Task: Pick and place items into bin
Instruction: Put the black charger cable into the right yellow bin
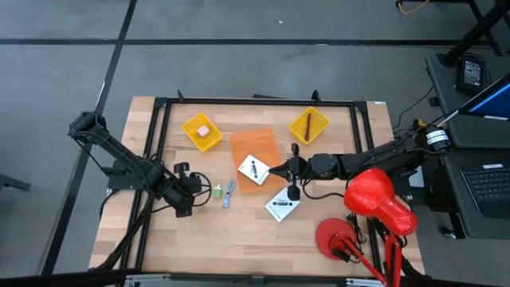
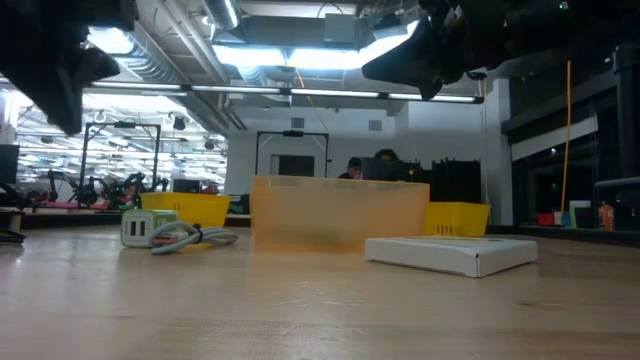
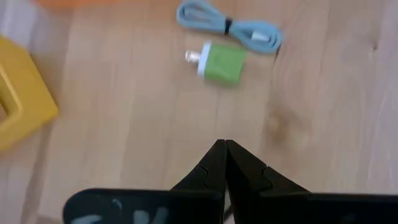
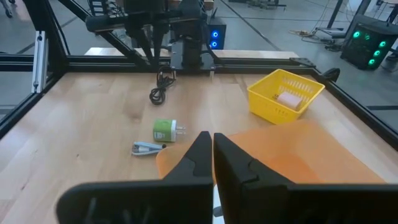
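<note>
My fingers pressed together, both sets empty. Orange bin holds one white card; green cube, blue-grey cord, second card beside bin, unpicked.

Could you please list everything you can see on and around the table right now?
Orange bin: one, translucent orange, table centre.
Yellow baskets: two; one holds a pink block, the other a dark-red cord.
White cards: two, black marks; one in the bin, one on the wood.
Green charger: one, beside a blue-grey cable.
Black cord: one, near the left arm.
Left gripper: shut, near the charger.
Right gripper: shut, over the bin.
</note>
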